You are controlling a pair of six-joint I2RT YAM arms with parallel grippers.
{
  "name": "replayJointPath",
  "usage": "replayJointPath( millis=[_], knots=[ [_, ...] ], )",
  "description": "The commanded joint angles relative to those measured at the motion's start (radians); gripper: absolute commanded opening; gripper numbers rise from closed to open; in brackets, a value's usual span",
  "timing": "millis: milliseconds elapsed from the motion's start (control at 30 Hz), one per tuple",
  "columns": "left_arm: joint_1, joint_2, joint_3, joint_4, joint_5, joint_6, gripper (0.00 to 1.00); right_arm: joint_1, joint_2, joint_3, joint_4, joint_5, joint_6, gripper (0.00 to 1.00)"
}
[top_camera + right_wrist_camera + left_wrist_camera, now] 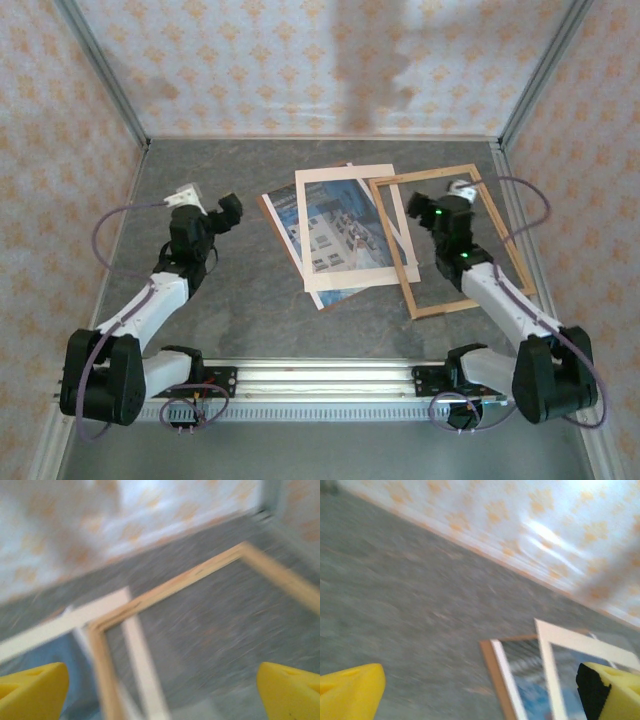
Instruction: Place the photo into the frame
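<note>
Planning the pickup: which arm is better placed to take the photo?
Probably left. The open left gripper faces the uncovered edge of the photo; the open right gripper hangs over the frame, beyond the mat.

Your right gripper (422, 208) hovers over the frame (475, 304), which overlaps the mat board (345, 177) covering the photo (335, 235), your left gripper (230, 208) well apart.

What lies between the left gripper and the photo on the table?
In the top view, a stretch of bare grey table lies there, then the edge of the brown backing board under the photo.
</note>
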Motion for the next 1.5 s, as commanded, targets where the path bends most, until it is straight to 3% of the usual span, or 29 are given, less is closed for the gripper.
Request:
replayJointPath(
  millis=[0, 100, 200, 333, 600, 967, 1200, 1333, 1467],
  knots=[
    [-0.126, 0.047, 0.032, -0.066, 0.094, -0.097, 0.98, 0.109, 0.111, 0.084, -0.172, -0.042, 0.026, 0.95],
    [-0.262, 0.125, 0.110, -0.174, 0.031, -0.028, 0.97, 0.168, 0.242, 0.175, -0.257, -0.057, 0.017, 0.89],
    [-0.322, 0.224, 0.182, -0.222, 0.058, -0.020, 0.95, 0.238, 0.354, 0.241, -0.263, -0.117, -0.004, 0.86],
    [-0.325, 0.329, 0.253, -0.238, 0.115, -0.026, 0.93, 0.287, 0.465, 0.308, -0.244, -0.207, 0.013, 0.83],
    [-0.313, 0.425, 0.351, -0.334, 0.020, 0.008, 0.92, 0.300, 0.647, 0.407, -0.248, -0.336, 0.055, 0.78],
    [-0.157, 0.284, 0.196, -0.285, -0.044, -0.069, 0.92, 0.365, 0.809, 0.511, -0.240, -0.444, 0.123, 0.72],
    [-0.041, 0.117, 0.043, -0.253, -0.122, -0.184, 0.92, 0.494, 0.982, 0.780, -0.289, -0.554, 0.124, 0.68],
    [-0.039, 0.040, 0.023, -0.288, -0.125, -0.168, 0.92, 0.507, 0.941, 0.828, -0.324, -0.587, 0.073, 0.68],
    [-0.079, 0.024, 0.028, -0.264, -0.062, -0.152, 0.91, 0.484, 0.797, 0.745, -0.390, -0.478, -0.024, 0.72]
  ],
)
